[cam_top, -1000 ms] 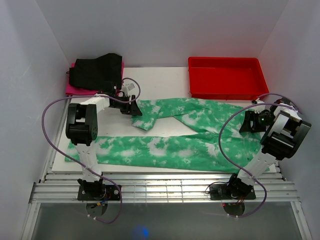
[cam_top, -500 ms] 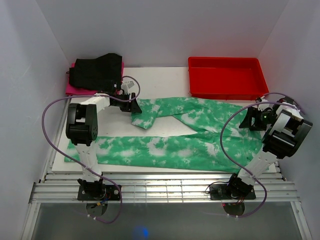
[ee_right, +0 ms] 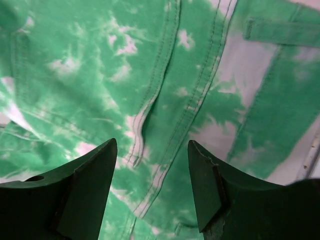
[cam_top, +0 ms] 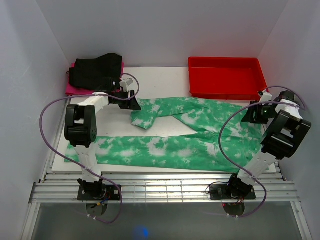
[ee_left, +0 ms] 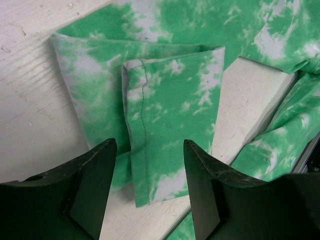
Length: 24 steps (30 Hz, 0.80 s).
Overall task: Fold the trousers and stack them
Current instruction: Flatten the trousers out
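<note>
Left gripper (ee_left: 150, 150) and right gripper (ee_right: 152, 147) are hovering part open over the trousers (cam_top: 165, 150); grabbing one layer of the cuff (ee_left: 170, 100) near the table's (cam_top: 165, 80) left edge is risking unfolding it.

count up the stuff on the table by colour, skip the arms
green trousers: 1
black garment: 1
pink garment: 1
red tray: 1
total: 4

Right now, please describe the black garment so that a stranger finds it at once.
Go to the far left corner of the white table. There the black garment lies on a pink garment. It is the only plain dark cloth, unlike the green trousers.
</note>
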### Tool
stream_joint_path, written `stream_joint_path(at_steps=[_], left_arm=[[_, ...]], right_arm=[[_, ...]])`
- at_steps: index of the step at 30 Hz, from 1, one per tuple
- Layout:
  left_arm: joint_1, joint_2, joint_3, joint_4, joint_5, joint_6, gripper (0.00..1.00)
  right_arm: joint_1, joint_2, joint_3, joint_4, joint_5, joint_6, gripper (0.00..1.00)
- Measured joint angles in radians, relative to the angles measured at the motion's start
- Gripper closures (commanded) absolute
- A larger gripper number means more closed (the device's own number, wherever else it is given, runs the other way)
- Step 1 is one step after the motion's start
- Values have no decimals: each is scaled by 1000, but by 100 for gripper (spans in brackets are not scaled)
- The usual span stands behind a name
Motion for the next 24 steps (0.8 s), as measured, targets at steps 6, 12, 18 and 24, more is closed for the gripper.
stream_joint_path(at_steps=[6,12,18,24], left_arm=[[0,33,32,5,-4,0,33],[-1,68,35,3,-3,-3,36],[-18,85,34,7,6,-9,48],[-46,84,8,35,14,-16,76]], right_arm=[[15,98,-35,36,43,0,36],[17,95,-36,40,60,-2,37],[24,95,-36,42,70,-2,37],[31,93,-36,42,83,-2,37]])
